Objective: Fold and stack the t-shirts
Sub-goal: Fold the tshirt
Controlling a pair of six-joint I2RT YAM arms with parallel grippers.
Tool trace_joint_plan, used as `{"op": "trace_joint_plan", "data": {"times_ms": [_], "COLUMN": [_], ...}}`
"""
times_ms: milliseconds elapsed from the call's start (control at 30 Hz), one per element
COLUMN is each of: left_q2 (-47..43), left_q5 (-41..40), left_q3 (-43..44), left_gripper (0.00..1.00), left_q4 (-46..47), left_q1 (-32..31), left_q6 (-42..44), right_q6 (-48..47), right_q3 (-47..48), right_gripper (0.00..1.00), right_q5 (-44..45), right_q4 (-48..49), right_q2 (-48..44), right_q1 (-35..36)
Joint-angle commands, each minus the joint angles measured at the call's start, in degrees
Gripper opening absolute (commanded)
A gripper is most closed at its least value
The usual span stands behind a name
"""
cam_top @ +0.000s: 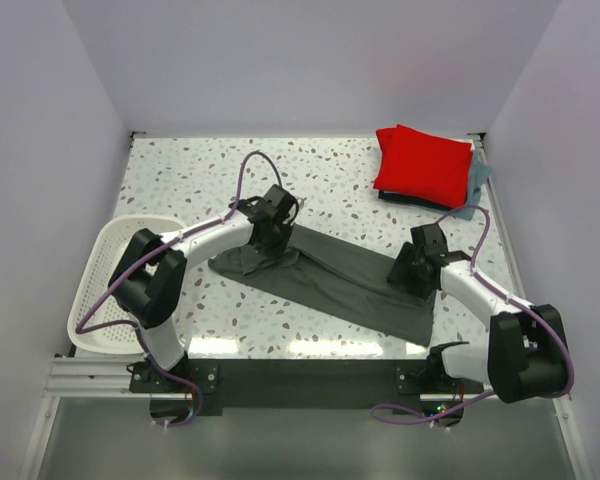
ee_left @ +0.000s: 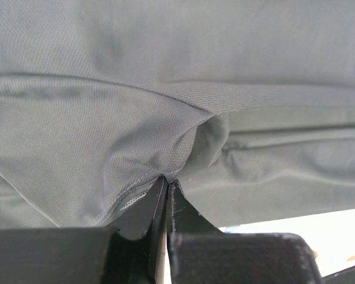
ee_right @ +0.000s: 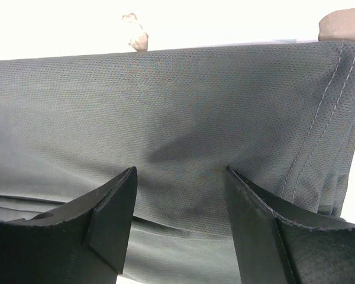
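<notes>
Speckled desk [cam_top: 180, 170] carries a dark grey t-shirt [cam_top: 340, 285] lying as a long strip mid-desk, left hand [cam_top: 270, 242] clamped on its bunched end, right hand [cam_top: 412, 272] apart over the other end; folding looks under way, and next the right hand likely must close on cloth.

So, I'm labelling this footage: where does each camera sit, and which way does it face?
Top external: overhead, behind, looking down at the speckled table; left arm, right arm show.
Left wrist: faces the large dark grey cloth t-shirt, pinched by the left gripper.
Right wrist: faces it past the open right gripper.
All three share the shirt.
</notes>
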Motion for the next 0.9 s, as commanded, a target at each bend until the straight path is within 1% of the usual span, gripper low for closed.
{"op": "trace_joint_plan", "data": {"times_ms": [0, 133, 167, 233, 300, 333, 367, 433, 467, 567, 633, 733, 867], "left_q2": [-1.05, -1.41, -1.5, -1.5, -1.41, -1.5, -1.58, -2.55, -3.07, -4.57, -5.27, -5.19, -4.13], "left_q5": [0.42, 0.69, 2.17, 2.44, 2.18, 1.92, 1.05, 0.6, -1.14, -2.47, -3.09, -4.32, -2.31], "left_q3": [1.79, 2.23, 2.32, 2.67, 3.37, 3.54, 3.89, 4.86, 5.21, 7.58, 8.73, 7.68, 4.61], "left_gripper": [0.06, 0.09, 0.11, 0.13, 0.18, 0.22, 0.35, 0.48, 0.57, 0.69, 0.75, 0.79, 0.8], "left_q4": [-4.38, -5.71, -5.88, -6.85, -8.07, -8.6, -9.13, -10.19, -10.8, -11.94, -11.95, -10.63, -7.22], "left_q1": [0.32, 0.23, 0.23, 0.32, 0.32, 0.32, 0.32, 0.32, 0.32, 0.23, 0.41, 1.2, 3.21], "left_q6": [2.99, 4.13, 4.22, 4.31, 4.57, 4.66, 4.66, 4.48, 4.48, 3.7, 2.65, 0.8, -1.05], "right_q6": [0.35, 0.35, 0.27, 0.27, 0.01, 0.0, -0.26, -1.31, -2.45, -4.64, -5.62, -7.02, -8.34], "right_q3": [0.26, 0.17, 0.17, 0.26, 0.61, 1.13, 1.57, 2.97, 3.5, 5.96, 7.54, 7.9, 6.76], "right_gripper": [0.64, 0.64, 0.64, 0.64, 0.64, 0.64, 0.64, 0.64, 0.64, 0.64, 0.65, 0.65, 0.66], "right_q5": [1.61, 1.53, 1.53, 1.44, 1.52, 1.44, 1.44, 1.87, 2.23, 3.72, 4.34, 4.6, 2.76], "right_q4": [0.42, 0.42, 0.42, 0.42, 0.25, -0.19, -0.89, -1.68, -2.82, -5.8, -6.96, -7.05, -3.81], "right_q2": [1.42, 1.69, 1.86, 1.95, 1.95, 1.86, 1.86, 0.99, 0.55, -1.47, -3.31, -4.55, -2.63], "right_q1": [0.2, 0.2, 0.2, 0.2, 0.2, 0.2, 0.2, 0.29, 0.29, 0.2, 0.29, 0.29, 0.29]}}
